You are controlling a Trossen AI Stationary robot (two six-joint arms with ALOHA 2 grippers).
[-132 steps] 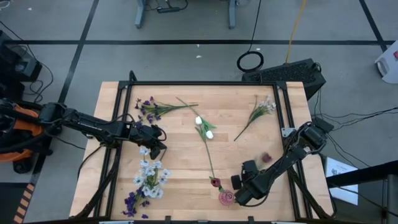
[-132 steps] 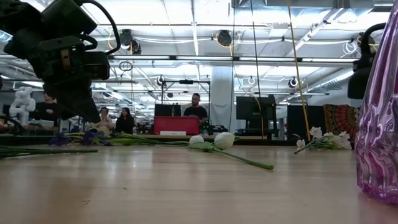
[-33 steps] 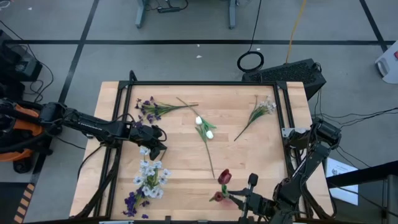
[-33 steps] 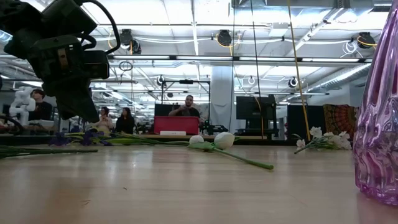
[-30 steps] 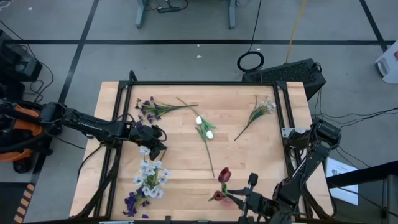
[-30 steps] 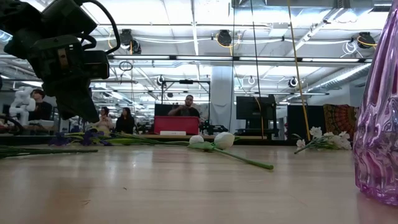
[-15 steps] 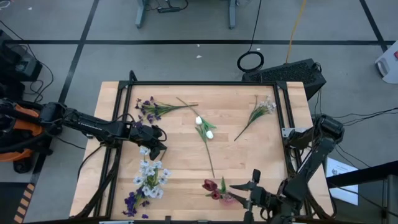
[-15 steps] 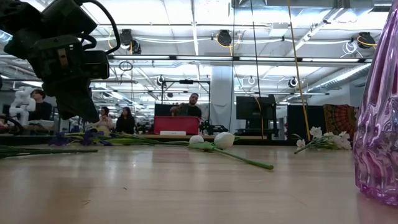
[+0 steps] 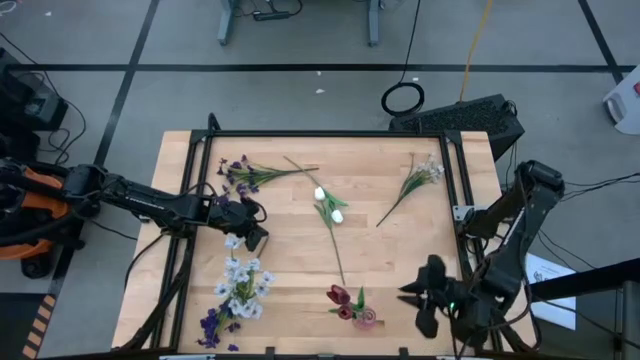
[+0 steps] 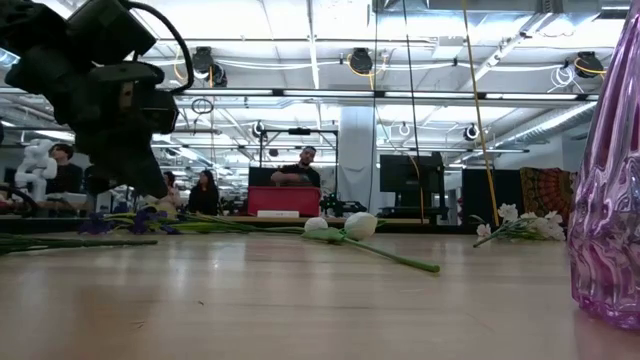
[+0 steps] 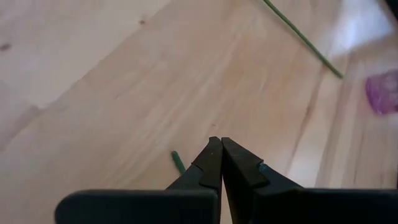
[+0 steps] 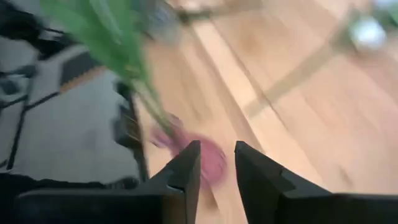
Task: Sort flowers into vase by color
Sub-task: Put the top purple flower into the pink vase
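Observation:
A pink glass vase [image 9: 365,319] stands near the table's near edge with dark red tulips [image 9: 340,297] in it, leaning left. My right gripper [image 9: 420,300] is open just right of the vase; the right wrist view shows the vase [image 12: 208,160] beyond the fingers and green leaves [image 12: 102,28]. My left gripper [image 9: 258,238] is shut and hovers above the wood by the white and pale-blue blossoms [image 9: 240,282]; a green stem tip [image 11: 178,162] lies below it. White tulips [image 9: 328,203], purple sprigs [image 9: 238,172] and a white cluster [image 9: 425,173] lie flat on the table.
More purple sprigs [image 9: 212,323] lie at the near left corner. Black frame rails [image 9: 190,200] run along the table's left and right sides. In the low view the vase [image 10: 610,200] fills the right edge. People stand in the room behind the table.
My right gripper has let go of the dark red tulip and drawn back toward the table's right edge. The tulip, held slanting over the vase before, now rests in the vase with its head tipped to the left. My left gripper has shifted slightly.

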